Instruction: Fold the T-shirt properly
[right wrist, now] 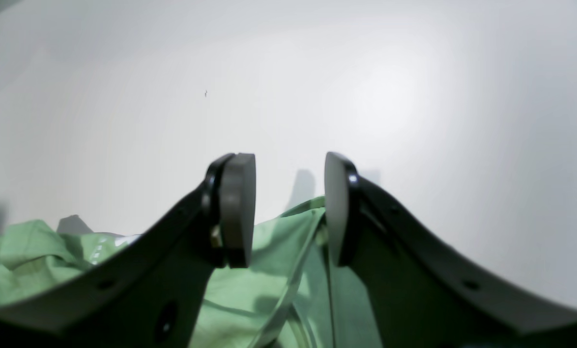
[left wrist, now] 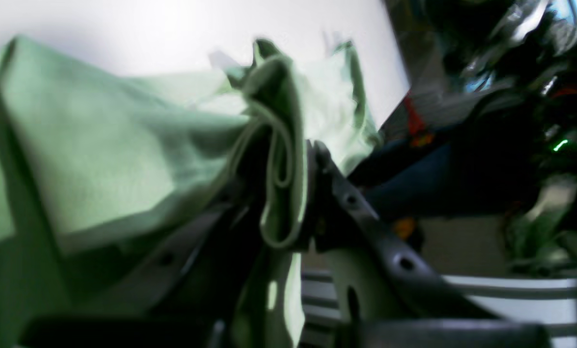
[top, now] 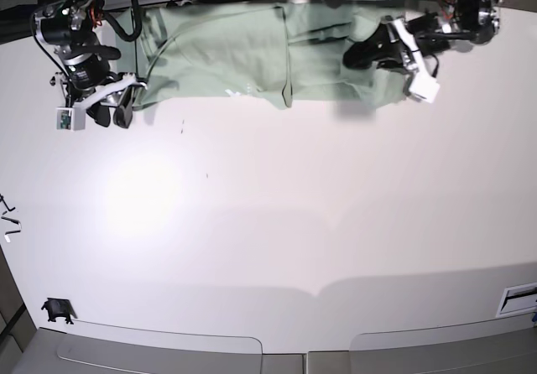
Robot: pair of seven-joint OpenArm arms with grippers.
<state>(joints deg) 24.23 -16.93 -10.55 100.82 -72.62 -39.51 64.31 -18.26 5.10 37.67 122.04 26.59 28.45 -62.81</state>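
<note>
Since my left claw pinches a bunched T-shirt fold and my right claw gapes empty, soft cloth sags; grab hem corners.

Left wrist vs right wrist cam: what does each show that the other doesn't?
Left wrist only: the left gripper shut on a bunched fold of the T-shirt, with blurred dark equipment behind. Right wrist only: the right gripper open, nothing between its pads, shirt edge just below, and bare white table ahead. Both: the same pale green shirt lying wrinkled on the white table.
</note>
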